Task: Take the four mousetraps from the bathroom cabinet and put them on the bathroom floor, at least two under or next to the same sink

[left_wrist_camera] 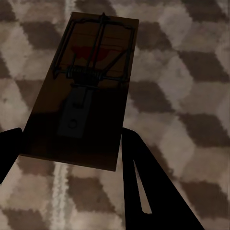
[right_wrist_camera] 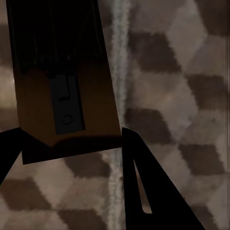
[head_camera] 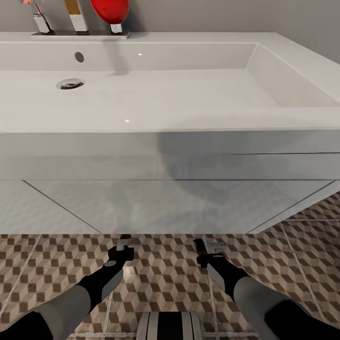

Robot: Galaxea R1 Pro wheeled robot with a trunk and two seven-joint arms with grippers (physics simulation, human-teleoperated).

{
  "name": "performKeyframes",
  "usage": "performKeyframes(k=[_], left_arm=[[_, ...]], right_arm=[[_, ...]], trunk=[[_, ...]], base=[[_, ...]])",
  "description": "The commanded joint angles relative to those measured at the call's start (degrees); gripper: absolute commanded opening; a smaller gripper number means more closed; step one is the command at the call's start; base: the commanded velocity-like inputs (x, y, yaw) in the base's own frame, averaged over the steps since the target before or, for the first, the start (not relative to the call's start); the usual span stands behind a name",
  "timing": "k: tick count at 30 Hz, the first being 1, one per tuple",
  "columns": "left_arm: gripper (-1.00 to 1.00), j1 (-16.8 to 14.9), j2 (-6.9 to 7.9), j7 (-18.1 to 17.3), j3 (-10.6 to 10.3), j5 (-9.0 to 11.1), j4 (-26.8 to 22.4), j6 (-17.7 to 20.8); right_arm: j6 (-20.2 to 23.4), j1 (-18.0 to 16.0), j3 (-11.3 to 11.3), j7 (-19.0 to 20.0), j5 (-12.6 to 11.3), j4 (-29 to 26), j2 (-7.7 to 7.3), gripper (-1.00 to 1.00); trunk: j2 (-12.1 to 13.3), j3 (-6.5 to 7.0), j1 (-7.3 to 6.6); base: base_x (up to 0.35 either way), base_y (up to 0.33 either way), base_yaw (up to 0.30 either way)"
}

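Left hand (head_camera: 123,250) and right hand (head_camera: 208,252) each pinch a mousetrap (left_wrist_camera: 84,91) by its near end — light, stiff wood; keep off the spring, set flat by the sink (head_camera: 189,141).

The sink (head_camera: 141,99) looks like smooth, glossy white ceramic, catching small highlights. Behind it, the taps (head_camera: 78,19) shine like polished metal. The bathroom floor (head_camera: 165,269) below the left pincer (head_camera: 123,251) is matt printed tile with pale grout. Between that pincer's black matt fingers (left_wrist_camera: 143,191), the mousetrap (left_wrist_camera: 84,96) shows dark wood with dull grey metal wire.
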Motion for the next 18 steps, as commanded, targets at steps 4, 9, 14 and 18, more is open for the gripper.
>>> performKeyframes(k=[4, 9, 14, 18], left_arm=[[-1.0, 0.0, 0.03, 0.3, -0.6, 0.3, -0.1, -0.1], [-1.0, 0.0, 0.04, 0.2, -0.5, 0.4, -0.1, -0.1], [-1.0, 0.0, 0.03, 0.2, -0.5, 0.4, -0.1, -0.1], [-1.0, 0.0, 0.03, 0.1, -0.6, 0.4, -0.1, -0.1]], right_arm=[[0.2, 0.0, 0.2, -0.5, -0.8, -0.1, -0.84, -1.0], [0.2, 0.0, -0.6, -0.8, -0.8, -0.1, -1.86, -1.0], [0.1, -0.2, -1.5, -0.9, -0.8, -0.2, -2.85, -1.0], [0.0, -0.4, -2.9, -1.0, -0.8, -0.2, -3.69, -1.0]], trunk=[[0.0, -0.04, -0.01], [0.0, -0.04, -0.01], [0.0, -0.04, -0.01], [0.0, -0.04, -0.01]], base=[[0.0, 0.0, 0.0], [0.0, 0.0, 0.0], [0.0, 0.0, 0.0], [0.0, 0.0, 0.0]])
